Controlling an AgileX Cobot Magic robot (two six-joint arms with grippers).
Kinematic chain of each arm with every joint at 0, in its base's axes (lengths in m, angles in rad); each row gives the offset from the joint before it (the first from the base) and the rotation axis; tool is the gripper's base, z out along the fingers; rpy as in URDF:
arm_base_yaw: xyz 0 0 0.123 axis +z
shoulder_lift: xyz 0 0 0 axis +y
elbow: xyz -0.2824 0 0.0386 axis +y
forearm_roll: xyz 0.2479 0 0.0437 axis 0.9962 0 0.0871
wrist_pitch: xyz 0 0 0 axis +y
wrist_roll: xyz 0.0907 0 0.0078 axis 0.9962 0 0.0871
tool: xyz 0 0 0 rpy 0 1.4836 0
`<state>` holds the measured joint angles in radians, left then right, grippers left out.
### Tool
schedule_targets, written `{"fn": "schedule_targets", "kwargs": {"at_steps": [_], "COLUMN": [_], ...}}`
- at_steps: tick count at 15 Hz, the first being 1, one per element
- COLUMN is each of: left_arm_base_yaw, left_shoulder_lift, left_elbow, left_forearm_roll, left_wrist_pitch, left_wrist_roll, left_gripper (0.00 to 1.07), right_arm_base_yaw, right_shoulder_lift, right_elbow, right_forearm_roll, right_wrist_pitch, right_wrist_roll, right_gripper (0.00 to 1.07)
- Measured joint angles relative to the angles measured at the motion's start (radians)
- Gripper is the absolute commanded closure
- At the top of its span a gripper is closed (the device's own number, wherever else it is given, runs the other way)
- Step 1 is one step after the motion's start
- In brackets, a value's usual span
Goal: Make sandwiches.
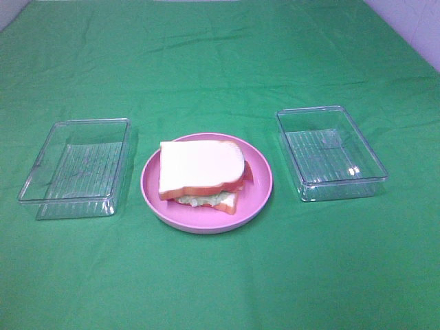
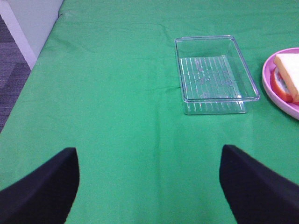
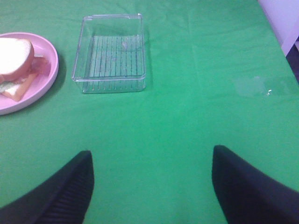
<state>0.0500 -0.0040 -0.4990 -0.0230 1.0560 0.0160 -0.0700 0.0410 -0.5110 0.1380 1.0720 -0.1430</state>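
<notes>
Both my left pincer and right pincer gape wide and empty above the green desk, while the sandwich sits stacked on the pink plate between two clear boxes.

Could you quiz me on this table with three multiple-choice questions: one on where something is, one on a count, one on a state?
1. Where does the assembled toy sandwich sit?
A. In the left box
B. On the round pink plate
C. On the bare green cloth

2. How many clear plastic boxes are on the table?
A. One
B. Two
C. Three

3. What is the state of the clear boxes?
A. Both empty
B. Both hold bread
C. One holds cheese

Answers:
1 B: the sandwich rests on the pink plate, midway between the boxes.
2 B: one clear rectangular box lies left of the plate, another clear rectangular box right of it.
3 A: only the ribbed bottoms show through both boxes; no food is in them.
</notes>
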Motion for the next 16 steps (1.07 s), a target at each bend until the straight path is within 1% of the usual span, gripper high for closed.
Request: {"fn": "schedule_targets", "kwargs": {"at_steps": [3, 16], "left_arm_base_yaw": [0.000, 0.000], "left_shoulder_lift": [0.000, 0.000], "left_elbow": [0.000, 0.000], "left_forearm_roll": [0.000, 0.000], "left_wrist_pitch": [0.000, 0.000], "left_wrist_roll": [0.001, 0.004], "left_gripper": [0.28, 0.28], "right_arm_base_yaw": [0.000, 0.008], "right_shoulder_lift": [-0.046, -0.047], "right_elbow": [0.000, 0.004], "right_forearm_roll": [0.005, 0.009], "right_wrist_pitch": [0.000, -0.001], "right_wrist_roll": [0.000, 0.000], "right_gripper": [0.39, 0.39]}}
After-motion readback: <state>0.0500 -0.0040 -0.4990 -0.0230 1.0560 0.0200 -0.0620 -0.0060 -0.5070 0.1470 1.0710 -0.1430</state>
